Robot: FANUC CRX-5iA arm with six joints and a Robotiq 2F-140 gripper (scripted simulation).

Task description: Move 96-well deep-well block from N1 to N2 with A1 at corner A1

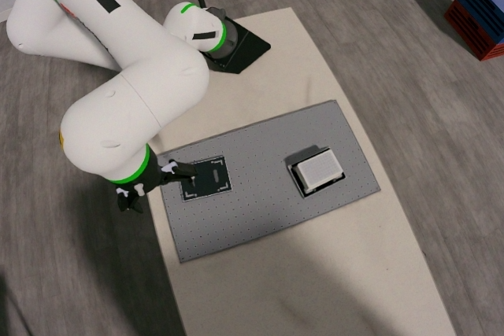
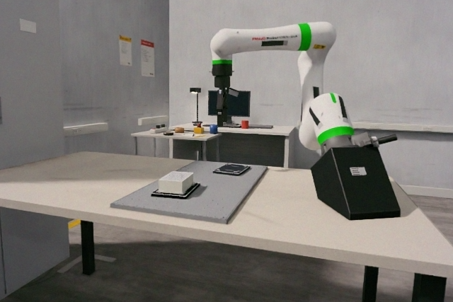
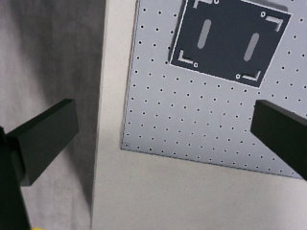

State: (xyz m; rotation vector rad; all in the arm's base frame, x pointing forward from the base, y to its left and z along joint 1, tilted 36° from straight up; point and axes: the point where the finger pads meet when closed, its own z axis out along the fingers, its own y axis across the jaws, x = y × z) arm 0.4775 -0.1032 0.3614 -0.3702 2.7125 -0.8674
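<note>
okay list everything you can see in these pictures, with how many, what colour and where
deep-well block: one, white, sitting in the nest farther from the tool
plate nests: two, black; one under the block, one bare near the tool
perforated plate: one, grey, on the table, carrying both nests
table: one, cream top, dark legs
crates: red and blue, stacked on the floor by the table
background desk: one, with a monitor, a lamp and small coloured items
wall notices: two, left wall
arm: one, white with green rings, on a black pedestal
tool: one, black, open, empty, hanging above the plate's edge
</note>
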